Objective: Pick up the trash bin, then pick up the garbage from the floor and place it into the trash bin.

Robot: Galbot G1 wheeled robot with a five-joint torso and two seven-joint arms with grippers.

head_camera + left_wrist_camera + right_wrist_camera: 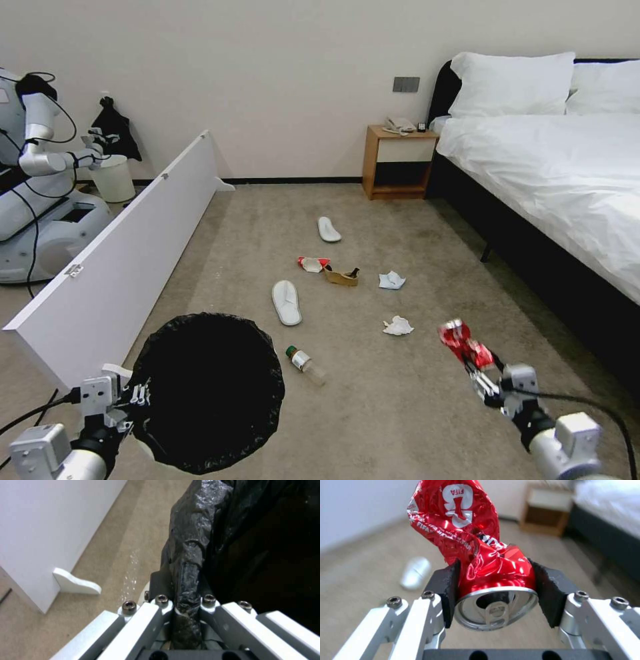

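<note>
Left tool (pixel 186 605) clamped bin (pixel 207 393) rim, bin held low left; right tool (pixel 496 590) gripped can (pixel 480 555) off the floor, drop-in step, needed swing over the bin mouth.

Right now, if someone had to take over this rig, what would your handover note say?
Left hand: shut on the bin's bag-covered rim, bin held at the robot's lower left.
Right hand: shut on the crushed red can, held off the floor to the bin's right, not yet over it.
Done: bin picked up, can picked up.
Left: drop the can in. On the carpet lie the bottle, two tissues, the brown scrap, the red-white carton and two slippers.
</note>
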